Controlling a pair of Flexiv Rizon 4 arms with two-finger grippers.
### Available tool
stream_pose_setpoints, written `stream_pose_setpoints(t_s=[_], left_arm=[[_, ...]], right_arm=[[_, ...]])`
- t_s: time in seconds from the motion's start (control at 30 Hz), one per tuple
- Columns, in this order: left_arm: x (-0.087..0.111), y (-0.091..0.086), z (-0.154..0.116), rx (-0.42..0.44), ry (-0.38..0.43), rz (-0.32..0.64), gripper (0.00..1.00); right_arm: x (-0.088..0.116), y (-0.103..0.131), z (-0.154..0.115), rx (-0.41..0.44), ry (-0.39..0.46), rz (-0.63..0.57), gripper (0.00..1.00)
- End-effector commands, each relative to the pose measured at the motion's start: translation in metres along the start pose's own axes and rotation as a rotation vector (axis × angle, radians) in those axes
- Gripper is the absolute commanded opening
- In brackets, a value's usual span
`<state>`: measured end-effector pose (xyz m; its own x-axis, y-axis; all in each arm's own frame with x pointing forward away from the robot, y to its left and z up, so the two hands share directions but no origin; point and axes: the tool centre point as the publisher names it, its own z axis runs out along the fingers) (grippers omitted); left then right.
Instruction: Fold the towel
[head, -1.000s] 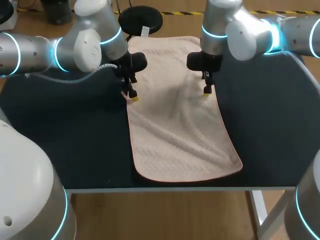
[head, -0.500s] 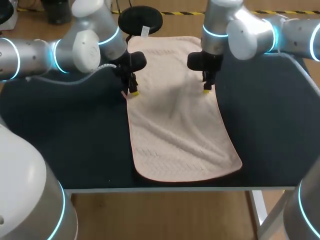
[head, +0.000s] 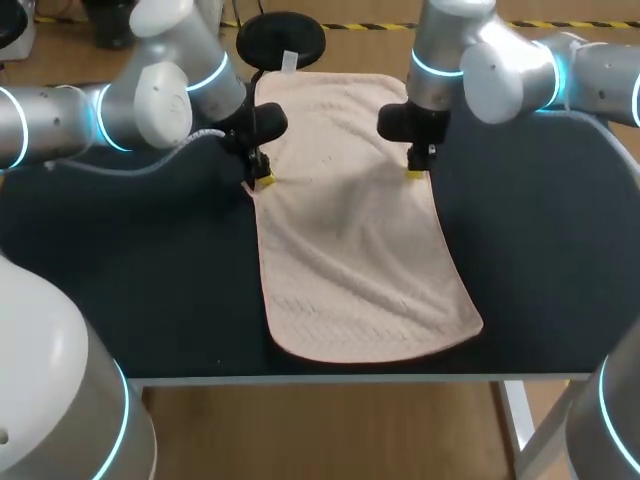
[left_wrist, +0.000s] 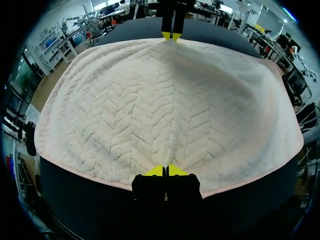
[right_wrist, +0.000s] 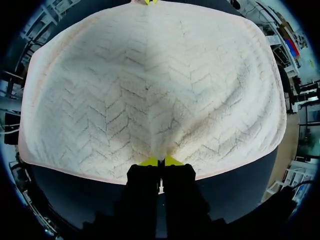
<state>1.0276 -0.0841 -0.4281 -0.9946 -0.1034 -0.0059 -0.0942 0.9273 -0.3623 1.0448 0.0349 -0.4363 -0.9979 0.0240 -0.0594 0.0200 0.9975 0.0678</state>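
Note:
A pale pink towel (head: 350, 230) lies lengthwise on the dark table, its near end rumpled. My left gripper (head: 262, 180) is shut on the towel's left edge about midway along. My right gripper (head: 415, 173) is shut on the right edge, straight across from it. In the left wrist view the towel (left_wrist: 170, 105) spreads out ahead of my left gripper (left_wrist: 166, 171), whose yellow tips pinch the hem; my right gripper (left_wrist: 171, 35) shows at the far edge. In the right wrist view my right gripper (right_wrist: 160, 161) pinches a raised crease of the towel (right_wrist: 150, 85).
Bare dark table (head: 150, 270) lies to the left of the towel, with more to its right (head: 540, 230). A small white tag (head: 290, 62) sticks up at the towel's far end. The table's front edge (head: 360, 378) runs just past the towel's near end.
Both grippers went from open to shut, pinching the towel's side edges. Both stayed almost in place.

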Motion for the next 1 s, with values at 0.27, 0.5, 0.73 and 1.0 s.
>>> stream_pose_setpoints(t_s=[0.27, 0.5, 0.73, 1.0], left_arm=[[-0.011, -0.013, -0.049, 0.058, -0.065, 0.013, 0.00], [-0.028, -0.038, -0.129, 0.175, -0.216, 0.075, 0.00], [-0.050, -0.056, -0.202, 0.185, -0.358, 0.126, 0.00], [-0.097, -0.073, -0.273, 0.165, -0.565, 0.147, 0.00]], right_arm=[[-0.009, -0.003, -0.050, -0.031, -0.090, -0.046, 0.00], [-0.025, 0.000, -0.123, -0.088, -0.237, -0.094, 0.00], [-0.051, 0.005, -0.198, -0.160, -0.396, -0.092, 0.00], [-0.091, 0.014, -0.283, -0.191, -0.598, -0.129, 0.00]])
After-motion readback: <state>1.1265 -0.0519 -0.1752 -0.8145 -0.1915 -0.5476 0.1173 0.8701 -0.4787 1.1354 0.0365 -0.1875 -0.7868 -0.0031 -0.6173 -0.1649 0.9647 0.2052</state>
